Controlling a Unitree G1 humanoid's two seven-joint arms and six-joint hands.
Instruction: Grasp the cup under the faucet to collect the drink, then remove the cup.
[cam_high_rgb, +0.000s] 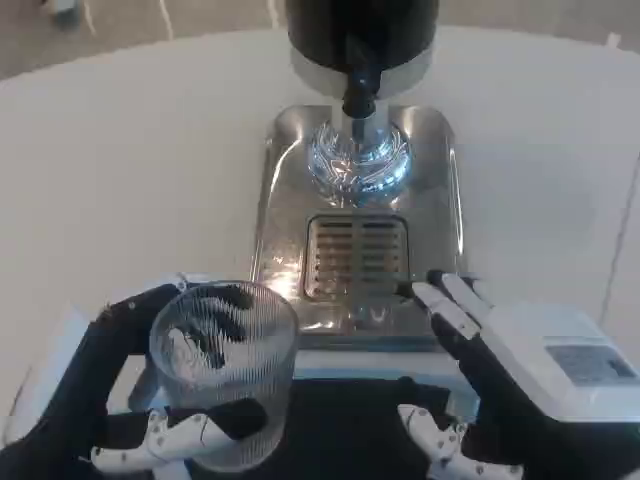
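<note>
One upright cup (224, 370), mouth up, in left hand's (120, 400) grasp; right hand (490, 390) released.

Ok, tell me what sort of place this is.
Probably a drinks station on a test bench: a dispenser with faucet over a steel drip tray, on a white table.

A white desk (140, 150) carries a drink dispenser (360, 40), standing on its polished steel base (285, 200), with a slotted drip grate (357, 255) set in the near middle.
</note>
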